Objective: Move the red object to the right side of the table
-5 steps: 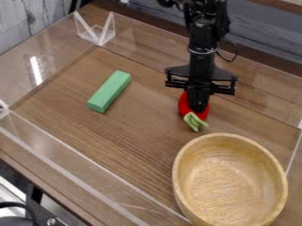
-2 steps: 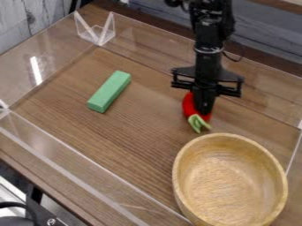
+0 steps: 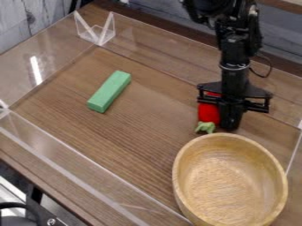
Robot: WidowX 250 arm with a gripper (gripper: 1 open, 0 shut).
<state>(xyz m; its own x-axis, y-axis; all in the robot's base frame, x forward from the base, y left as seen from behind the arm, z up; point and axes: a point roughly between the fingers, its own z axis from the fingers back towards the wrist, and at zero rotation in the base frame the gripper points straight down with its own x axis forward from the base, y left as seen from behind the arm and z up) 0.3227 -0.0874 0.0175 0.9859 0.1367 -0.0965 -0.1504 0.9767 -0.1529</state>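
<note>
The red object [image 3: 209,114], a small strawberry with a light-green cap at its lower end, lies on the wood-grain table [image 3: 141,132] just above the wooden bowl's rim. My gripper [image 3: 228,118] points straight down at the strawberry's right side, and its black fingers stand shut against the fruit, low over the tabletop. The fingertips partly hide the strawberry's right half, so I cannot tell whether they clamp it or only press beside it.
A round light wooden bowl [image 3: 230,181] fills the front right corner, right below the strawberry. A flat green block [image 3: 109,91] lies left of centre. Low clear acrylic walls [image 3: 35,66] border the table, and a folded clear piece [image 3: 95,29] stands at the back left.
The gripper has slid to the right across the table, and the strawberry has gone along with it, staying just above the bowl's rim. The green block and the bowl have stayed put.
</note>
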